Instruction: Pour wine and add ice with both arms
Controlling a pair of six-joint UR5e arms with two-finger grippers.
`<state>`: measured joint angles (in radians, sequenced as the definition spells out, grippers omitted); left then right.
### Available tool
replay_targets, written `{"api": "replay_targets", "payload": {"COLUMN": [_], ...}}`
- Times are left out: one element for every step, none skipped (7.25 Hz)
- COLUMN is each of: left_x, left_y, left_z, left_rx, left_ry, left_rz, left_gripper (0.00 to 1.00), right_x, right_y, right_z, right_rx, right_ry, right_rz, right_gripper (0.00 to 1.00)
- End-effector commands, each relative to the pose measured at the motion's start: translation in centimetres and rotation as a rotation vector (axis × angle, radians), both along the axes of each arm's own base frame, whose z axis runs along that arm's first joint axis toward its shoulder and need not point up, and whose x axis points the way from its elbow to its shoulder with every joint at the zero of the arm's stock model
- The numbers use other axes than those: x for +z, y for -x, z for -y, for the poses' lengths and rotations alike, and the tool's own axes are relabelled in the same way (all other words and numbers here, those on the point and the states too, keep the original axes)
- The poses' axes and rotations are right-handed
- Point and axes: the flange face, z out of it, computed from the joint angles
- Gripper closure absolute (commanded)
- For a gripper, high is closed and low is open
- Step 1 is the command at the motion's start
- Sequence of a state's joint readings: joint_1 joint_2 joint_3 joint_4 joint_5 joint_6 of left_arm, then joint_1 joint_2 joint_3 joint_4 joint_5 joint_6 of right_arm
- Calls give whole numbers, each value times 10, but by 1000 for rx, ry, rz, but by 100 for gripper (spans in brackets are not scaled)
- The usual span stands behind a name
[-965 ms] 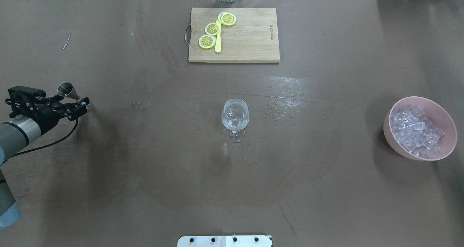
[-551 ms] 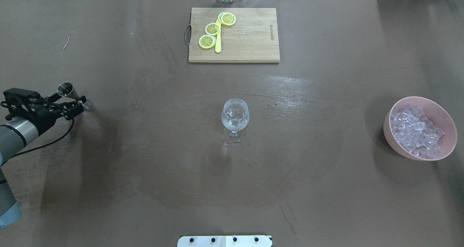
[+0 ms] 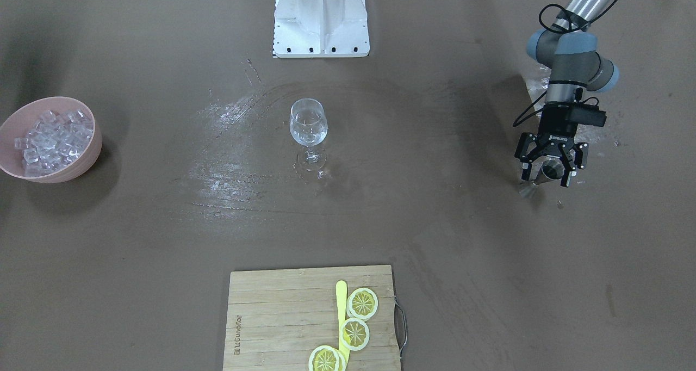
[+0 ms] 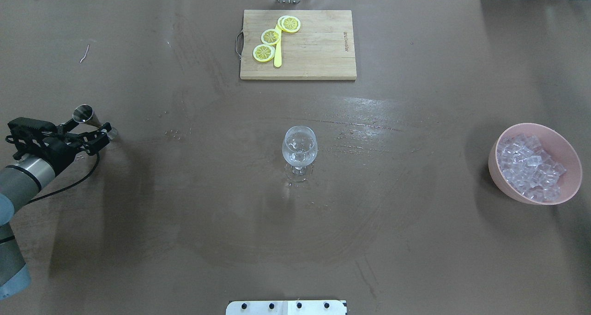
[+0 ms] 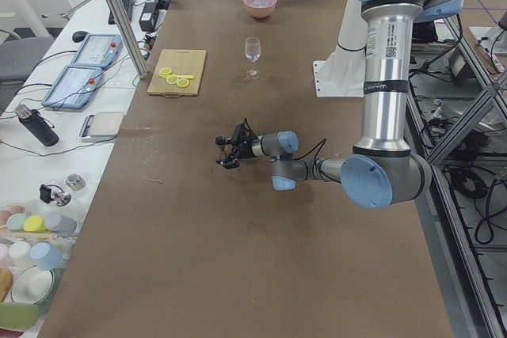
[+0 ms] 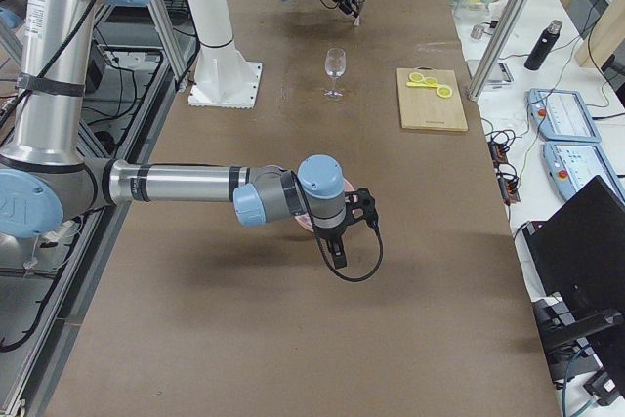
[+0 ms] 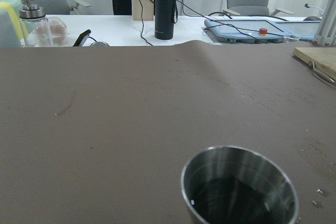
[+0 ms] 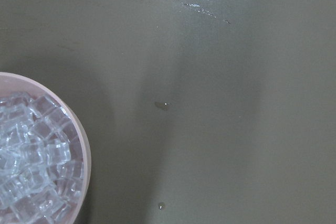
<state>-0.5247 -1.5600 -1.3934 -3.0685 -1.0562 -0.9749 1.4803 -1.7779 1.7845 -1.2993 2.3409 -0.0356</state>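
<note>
Exterior front-facing, left pincer (image 3: pixel 546 178) spread around steel jigger (image 3: pixel 552 168), label perhaps ROBOTIQ, right pincer (image 6: pixel 336 253) grip impossible to tell

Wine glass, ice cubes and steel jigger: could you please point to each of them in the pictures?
wine glass (image 4: pixel 299 148), overhead exterior view, on its rounded bowl.
ice cubes (image 4: pixel 531 167), overhead exterior view, on the middle of the heap.
steel jigger (image 4: pixel 83 113), overhead exterior view, on its open mouth.
</note>
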Motion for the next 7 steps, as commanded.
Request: {"api": "replay_targets", "payload": {"left_x": [0, -2, -1, -4, -5, -6, -8], "left_y": [-19, -21, -19, -20, -20, -20, -20], "left_z": [-15, -15, -15, -15, -15, -15, -15], "left_rx": [-16, -14, -17, -15, -15, -15, -15], "left_ry": [-17, -19, -22, -25, -26, -28, -30], "left_rz": [17, 11, 7, -4, -7, -9, -14], "left_gripper": [3, 8, 14, 17, 17, 17, 17], "right_x": [-1, -1, -1, -2, -2, -2, -2], "right_y": [0, -1, 0, 0, 0, 0, 0], "right_z": [0, 0, 0, 1, 1, 1, 1], "right_rx": [0, 2, 0, 0, 0, 0, 0], "right_ry": [-1, -1, -2, -4, -4, -4, -4], "right_rz": [0, 0, 0, 0, 0, 0, 0], "right_gripper": [0, 0, 0, 0, 0, 0, 0]}}
